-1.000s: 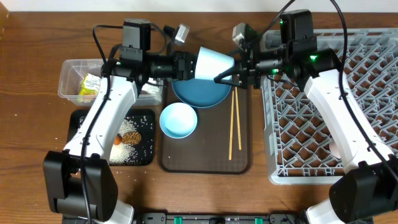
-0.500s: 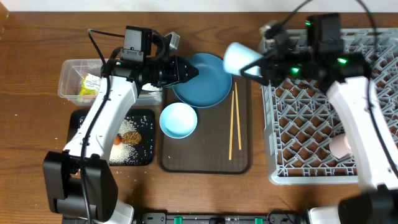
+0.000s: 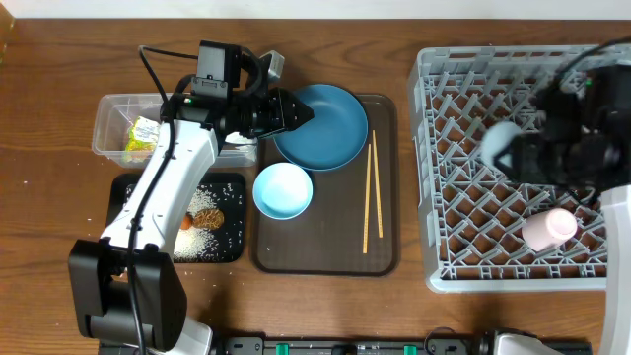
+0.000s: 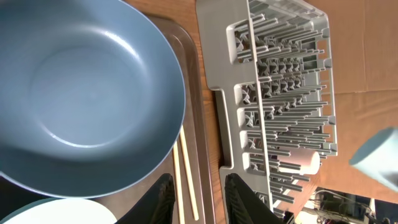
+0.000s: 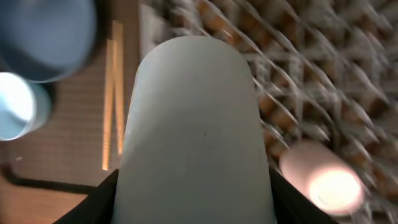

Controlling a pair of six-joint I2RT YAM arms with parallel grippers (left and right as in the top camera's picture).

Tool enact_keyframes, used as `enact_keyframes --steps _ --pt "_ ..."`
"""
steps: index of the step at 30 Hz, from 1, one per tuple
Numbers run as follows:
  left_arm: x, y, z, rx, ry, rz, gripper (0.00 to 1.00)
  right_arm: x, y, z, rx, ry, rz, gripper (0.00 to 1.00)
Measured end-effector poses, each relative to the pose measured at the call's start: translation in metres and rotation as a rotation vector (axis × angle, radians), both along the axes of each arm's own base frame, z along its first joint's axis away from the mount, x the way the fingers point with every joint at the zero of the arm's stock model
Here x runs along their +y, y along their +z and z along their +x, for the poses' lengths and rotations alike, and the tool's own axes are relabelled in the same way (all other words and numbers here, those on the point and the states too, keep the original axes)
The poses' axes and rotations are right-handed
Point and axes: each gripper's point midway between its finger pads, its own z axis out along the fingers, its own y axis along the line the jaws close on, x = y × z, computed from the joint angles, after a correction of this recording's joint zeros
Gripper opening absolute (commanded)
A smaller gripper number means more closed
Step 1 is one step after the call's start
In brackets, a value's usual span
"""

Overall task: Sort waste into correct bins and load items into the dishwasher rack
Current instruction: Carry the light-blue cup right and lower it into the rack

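- right gripper (image 3: 521,158) up over the dishwasher rack (image 3: 463,247) on the right side of the tabletop, jaws clamped around the small light-blue cup (image 5: 196,130)
- all of that badly motion-blurred from overhead, so no telling which way the cup's mouth points
- in the right wrist view, cup filling most of the frame, a dark finger low on either side of it
- small pink cup (image 3: 548,228) lying on its side in the rack, toward the near right corner
- left gripper (image 4: 199,198) toward the far edge, right at the left rim of the large blue plate (image 3: 320,126), jaws spread with nothing between them; touching the plate or not, can't tell
- plate sitting on the far end of the dark brown serving tray (image 3: 325,258), mid-table
- pale bowl (image 3: 283,190) just beside the plate on the near-left side, also on that tray
- chopsticks (image 3: 373,192) side by side along the tray's right side, running far-to-near
- clear tub (image 3: 110,110) toward the far left corner, yellow-green wrapper (image 3: 141,134) inside
- black tray (image 3: 123,189) just on the near side of the tub, holding scattered rice (image 3: 212,237), a brown biscuit piece (image 3: 205,215) and the orange carrot (image 3: 186,222), partly tucked under the left arm
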Motion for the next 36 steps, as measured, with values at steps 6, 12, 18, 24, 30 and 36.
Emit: enact_keyframes --steps 6,12,18,24,30,36 --pt "0.000 0.000 0.000 -0.001 0.001 0.002 0.28 -0.022 -0.018 -0.010 0.113 -0.091 -0.030 0.05" --pt "0.003 -0.002 0.002 -0.004 0.015 0.020 0.29 -0.021 -0.041 -0.025 0.285 -0.112 -0.013 0.02" --pt "0.003 -0.003 0.003 -0.005 0.017 0.024 0.29 -0.024 -0.059 -0.031 0.402 -0.135 -0.019 0.01" --pt "0.003 -0.003 0.003 -0.005 0.017 0.024 0.29 -0.026 -0.072 -0.039 0.464 -0.151 -0.031 0.01" --pt "0.004 -0.003 0.003 -0.005 0.018 0.024 0.29 -0.025 -0.095 -0.044 0.502 -0.155 -0.023 0.01" --pt "0.006 -0.004 0.004 -0.007 0.027 0.037 0.28 -0.020 -0.111 -0.048 0.525 -0.154 0.004 0.01"
